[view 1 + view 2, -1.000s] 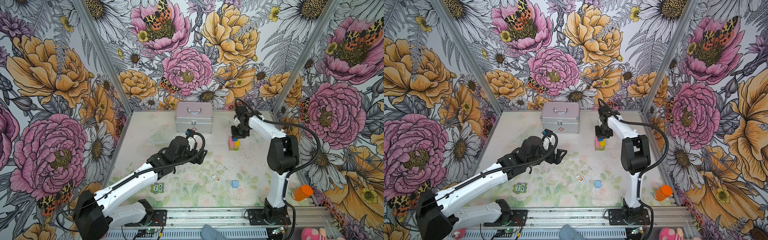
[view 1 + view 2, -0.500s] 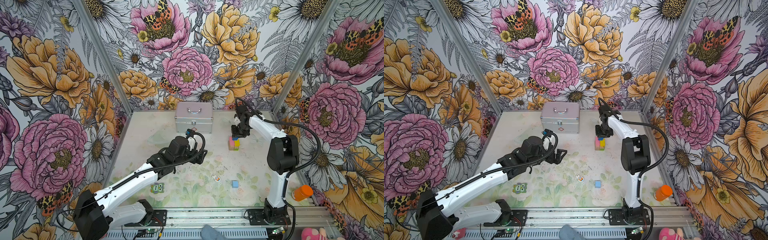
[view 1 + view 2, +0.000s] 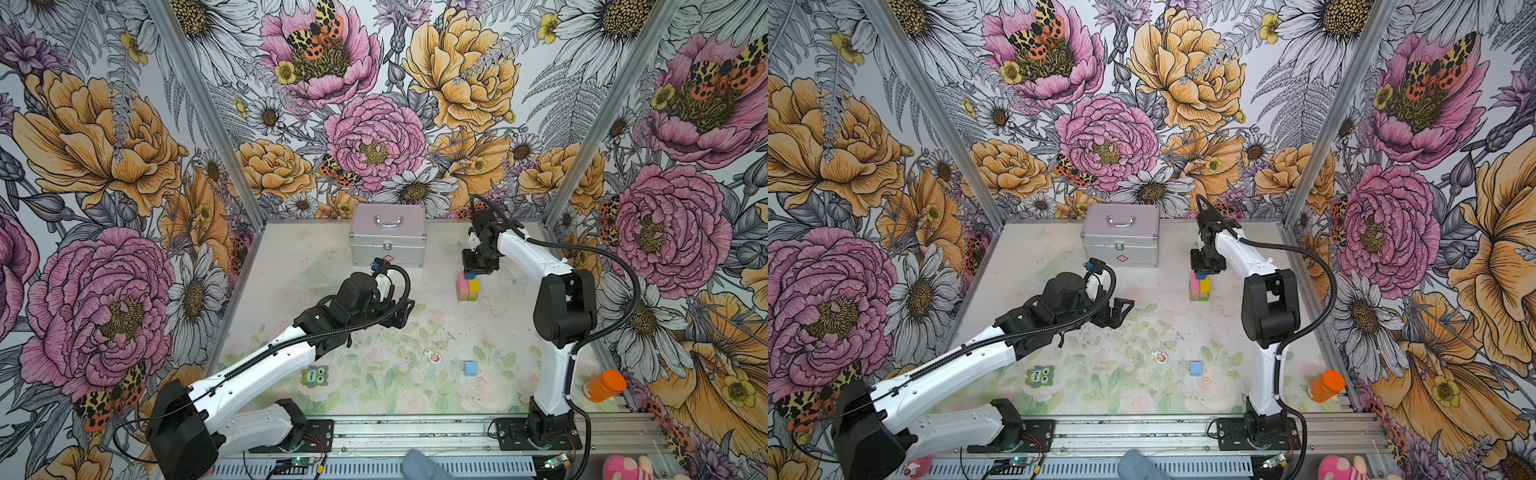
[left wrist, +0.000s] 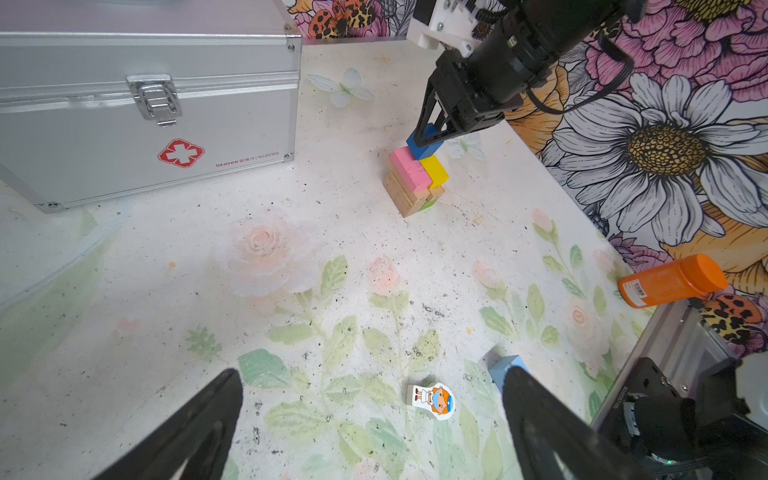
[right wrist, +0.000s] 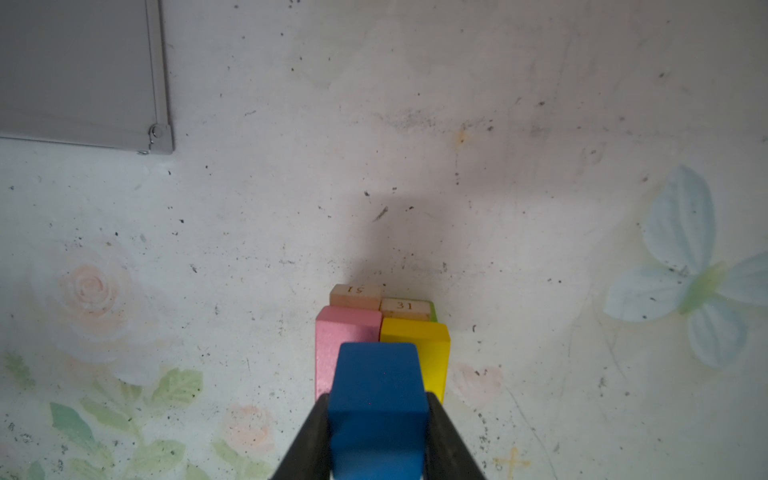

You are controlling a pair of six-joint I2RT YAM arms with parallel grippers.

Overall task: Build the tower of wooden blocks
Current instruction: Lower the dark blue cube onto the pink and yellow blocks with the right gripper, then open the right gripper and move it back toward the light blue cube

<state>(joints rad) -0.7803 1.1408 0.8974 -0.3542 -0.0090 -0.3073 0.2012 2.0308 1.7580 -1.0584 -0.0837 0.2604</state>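
The right gripper (image 4: 434, 132) clamps the dark blue cube (image 5: 376, 395) by its flat sides over the far-right tower (image 4: 413, 183) — probably light, stiff, slick-painted; the left gripper (image 4: 372, 378) gapes, empty.

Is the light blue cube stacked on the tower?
No, the light blue cube lies alone on the table, apart from the tower.

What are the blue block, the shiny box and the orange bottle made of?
The blue block looks like wood under flat, matte paint: the bare tan blocks below it show pale wood with printed numbers. The shiny box looks like brushed metal, probably aluminium, with ribbed edges and a metal latch. The orange bottle seems to be smooth plastic, one even colour, with a stuck-on label.
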